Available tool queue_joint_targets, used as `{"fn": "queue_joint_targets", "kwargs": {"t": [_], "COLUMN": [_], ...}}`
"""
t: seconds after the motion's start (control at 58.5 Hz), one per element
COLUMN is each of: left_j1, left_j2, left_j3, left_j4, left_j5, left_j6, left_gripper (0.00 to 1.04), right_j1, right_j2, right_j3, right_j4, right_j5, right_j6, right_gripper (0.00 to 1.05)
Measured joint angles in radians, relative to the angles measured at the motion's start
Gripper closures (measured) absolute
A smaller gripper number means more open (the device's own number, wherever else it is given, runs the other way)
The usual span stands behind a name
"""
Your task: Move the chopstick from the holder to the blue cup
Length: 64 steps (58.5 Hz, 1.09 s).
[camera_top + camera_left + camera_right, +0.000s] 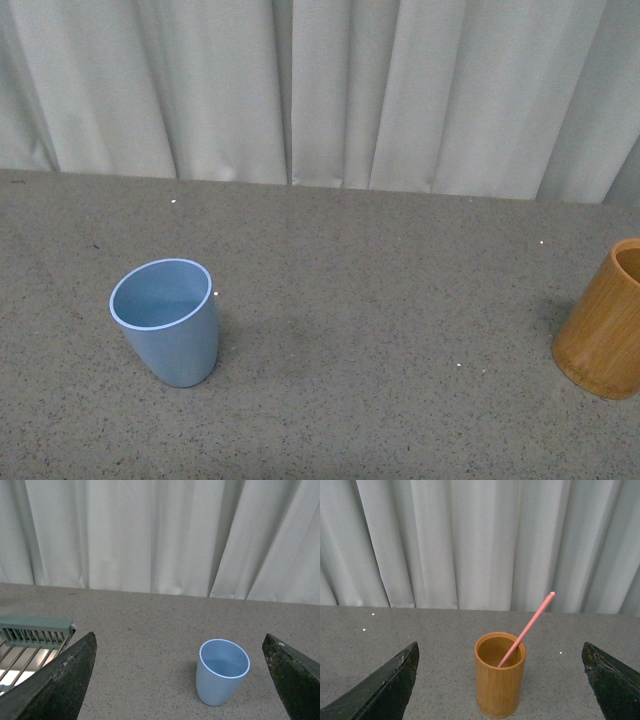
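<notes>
The blue cup [168, 322] stands upright and empty on the grey table at the left; in the left wrist view the blue cup [222, 671] is ahead of my open left gripper [182, 677], well apart from its fingers [55, 685]. The orange-brown holder [608, 320] stands at the right edge of the front view, partly cut off. In the right wrist view the holder [500, 675] stands ahead of my open right gripper [500, 680], and one pink chopstick [530, 625] leans out of it. Neither gripper touches anything. No arm shows in the front view.
The grey speckled table [360, 300] runs back to a white curtain [320, 90]. A pale green rack with wire bars [30, 637] lies beside the left gripper, on the side away from the cup.
</notes>
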Motion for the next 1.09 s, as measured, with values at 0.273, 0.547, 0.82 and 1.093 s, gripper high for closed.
{"fn": "queue_joint_targets", "kwargs": {"t": [0.273, 0.547, 0.82, 1.093], "left_j1": [0.0, 0.0, 0.0, 0.0], "left_j2": [0.0, 0.0, 0.0, 0.0], "left_j3": [0.0, 0.0, 0.0, 0.0], "left_j4": [0.0, 0.0, 0.0, 0.0], "left_j5": [0.0, 0.0, 0.0, 0.0], "left_j6": [0.0, 0.0, 0.0, 0.0], "left_gripper": [0.07, 0.07, 0.07, 0.07], "right_j1": [0.0, 0.0, 0.0, 0.0], "right_j2": [0.0, 0.0, 0.0, 0.0], "right_j3": [0.0, 0.0, 0.0, 0.0], "right_j4": [0.0, 0.0, 0.0, 0.0], "right_j5": [0.0, 0.0, 0.0, 0.0], "right_j6": [0.0, 0.0, 0.0, 0.0], "right_gripper": [0.1, 0.1, 0.1, 0.1]}}
